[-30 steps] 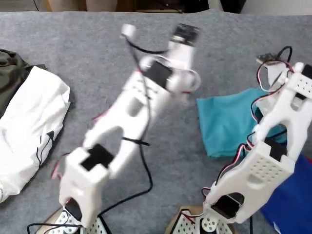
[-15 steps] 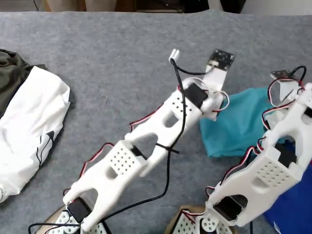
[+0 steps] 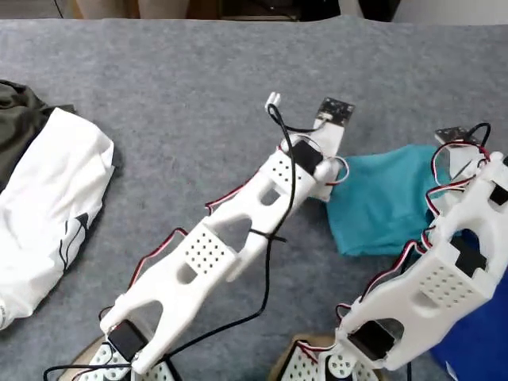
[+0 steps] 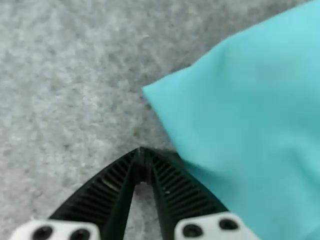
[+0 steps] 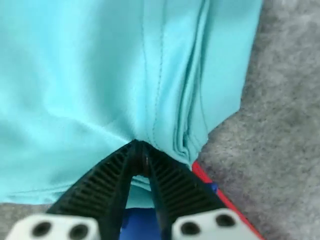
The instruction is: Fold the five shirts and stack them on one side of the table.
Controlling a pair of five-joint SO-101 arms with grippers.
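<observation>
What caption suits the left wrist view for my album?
Left gripper, closed, beside the teal shirt's edge on the grey table.

Robotics lab bench — grey felt tabletop (image 3: 159, 87), two white printed arms (image 3: 208, 252), exposed wiring (image 3: 268, 270).

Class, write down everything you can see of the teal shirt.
The teal shirt is smooth, thin cloth with a stitched seam, lying loosely folded on the grey table, toward its right side. The right gripper is shut, pinching a wrinkled fold; the left gripper is shut beside one corner. One edge overlaps a blue cloth.
</observation>
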